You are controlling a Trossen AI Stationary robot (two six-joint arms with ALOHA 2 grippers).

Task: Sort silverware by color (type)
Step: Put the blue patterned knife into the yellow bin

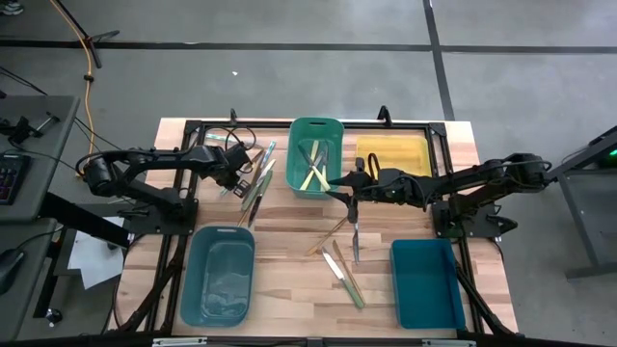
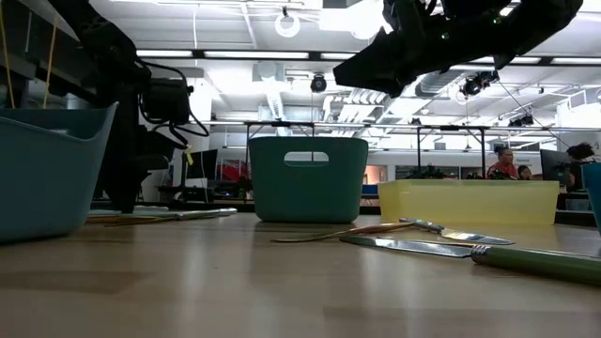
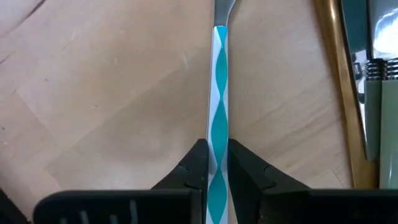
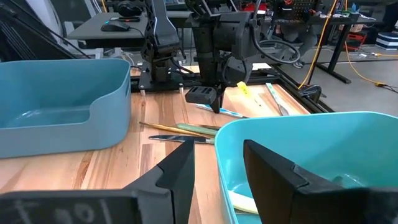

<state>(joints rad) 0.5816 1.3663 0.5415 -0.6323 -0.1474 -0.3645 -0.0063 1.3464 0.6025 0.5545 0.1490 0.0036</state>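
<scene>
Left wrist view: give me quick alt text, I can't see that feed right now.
The left gripper is shut on a utensil handle with a teal and white wavy pattern, lying lengthwise on the wooden table. The handle's metal neck runs out of view at the far end. Beside it lie a brass-coloured utensil and a pale green handle.

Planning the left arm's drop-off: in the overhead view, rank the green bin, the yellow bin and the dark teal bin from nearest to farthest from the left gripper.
1. green bin, at the table's far edge, just right of the left gripper.
2. yellow bin, further right, beside the green one.
3. dark teal bin, at the near right corner.
</scene>
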